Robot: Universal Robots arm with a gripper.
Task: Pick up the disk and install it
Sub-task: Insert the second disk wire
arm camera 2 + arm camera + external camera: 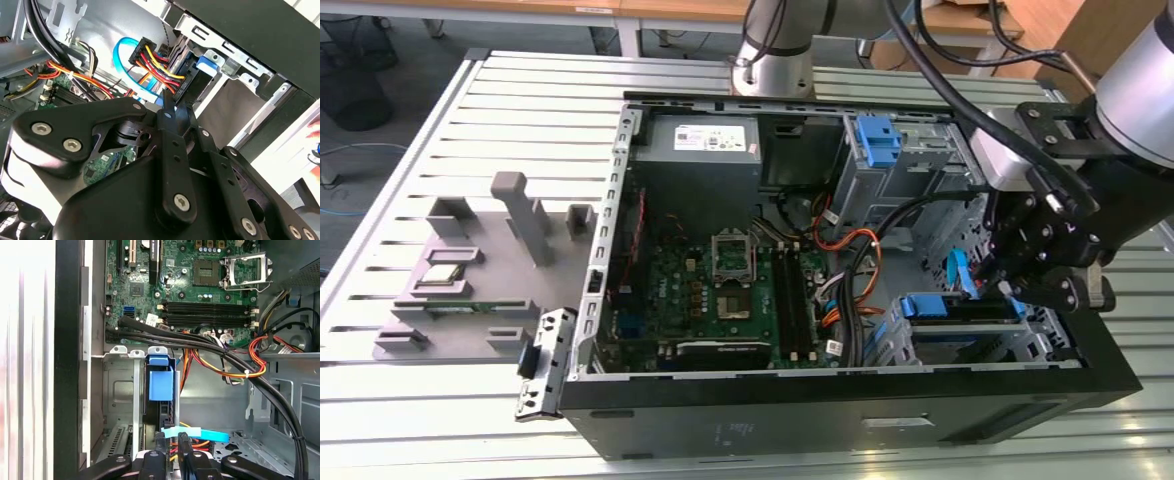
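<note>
The disk sits in the lower drive cage at the front right corner of the open computer case, blue carrier handle facing up. In the first wrist view its blue handle stands edge-on in the cage slot. In the second wrist view the disk has red and yellow power wires and a light blue data cable at its end. My black gripper hangs just above and beside the disk. Its fingers stand close together with only wires showing between them, and the gripper holds nothing.
The case lies open on a slatted metal table. Thick black cables and orange wires cross the space beside the cage. A second blue bracket tops the upper drive cage. A grey fixture block holds parts at the exterior view's left.
</note>
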